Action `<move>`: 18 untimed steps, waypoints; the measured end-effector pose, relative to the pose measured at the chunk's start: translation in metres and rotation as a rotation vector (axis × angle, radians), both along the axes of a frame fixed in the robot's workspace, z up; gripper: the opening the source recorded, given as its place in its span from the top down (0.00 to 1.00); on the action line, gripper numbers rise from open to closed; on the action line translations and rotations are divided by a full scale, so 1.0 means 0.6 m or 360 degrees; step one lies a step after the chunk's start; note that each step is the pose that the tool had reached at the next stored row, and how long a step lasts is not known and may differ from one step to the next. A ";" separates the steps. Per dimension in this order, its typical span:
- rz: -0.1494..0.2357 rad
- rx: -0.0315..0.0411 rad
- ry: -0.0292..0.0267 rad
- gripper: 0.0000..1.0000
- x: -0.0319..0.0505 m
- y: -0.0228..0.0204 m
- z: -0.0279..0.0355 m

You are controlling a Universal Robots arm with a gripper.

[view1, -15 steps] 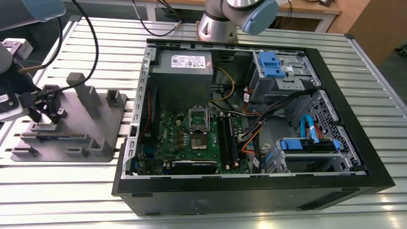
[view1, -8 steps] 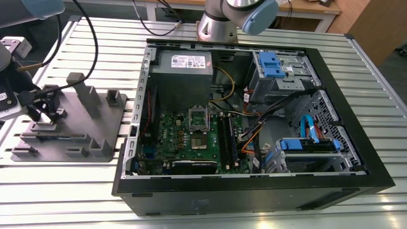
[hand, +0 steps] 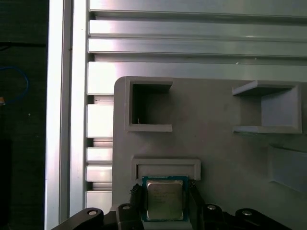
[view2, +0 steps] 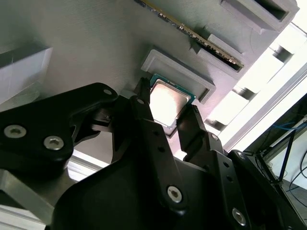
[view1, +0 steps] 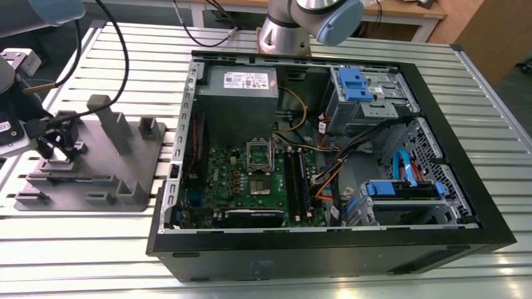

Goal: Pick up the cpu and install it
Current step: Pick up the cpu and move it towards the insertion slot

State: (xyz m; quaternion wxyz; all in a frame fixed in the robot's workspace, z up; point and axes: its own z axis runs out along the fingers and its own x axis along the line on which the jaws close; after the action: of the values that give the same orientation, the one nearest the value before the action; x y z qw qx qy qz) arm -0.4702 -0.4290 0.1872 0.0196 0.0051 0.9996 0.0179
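Black fingers (view2: 144, 112) of the gripper (view2: 168, 108) fill the near part of the second wrist view. They stand one on each side of the cpu (view2: 165, 98), a small flat chip with a silver-grey top and a thin green edge. The cpu lies directly between the two fingers and straight ahead of the claw, so the claw needs no sideways shift to reach it. It is close to square, with no clear long axis. The fingers meet two opposite edges.

In both wrist views no gap shows between finger and chip on either side. By that judgement the claw is pinching the cpu. The chip lies flat in its seat and is not lifted.

Just beyond the chip, a low raised ledge (hand: 166, 167) borders its far edge. The ledge is part of the grey plastic fixture tray (hand: 216, 143), which also carries open pockets and upright blocks.

The tray rests on a slatted aluminium table (view1: 83, 249). Well apart from it, toward the exterior view's right, an opened computer case (view1: 332, 252) lies on its side. Its green motherboard (view1: 233, 174) shows a metal socket frame (view1: 259, 152) near the middle.
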 end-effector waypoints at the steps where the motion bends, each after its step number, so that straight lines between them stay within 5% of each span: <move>1: 0.0000 0.0000 0.00002 0.53 0.000 0.0000 0.000; 8: 0.0000 0.0000 0.00001 0.53 0.000 0.0000 0.000; 18: 0.0000 0.0000 0.00000 0.53 0.000 0.0000 0.018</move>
State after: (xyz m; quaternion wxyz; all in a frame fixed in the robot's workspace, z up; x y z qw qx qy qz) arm -0.4701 -0.4290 0.1979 0.0196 0.0052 0.9996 0.0178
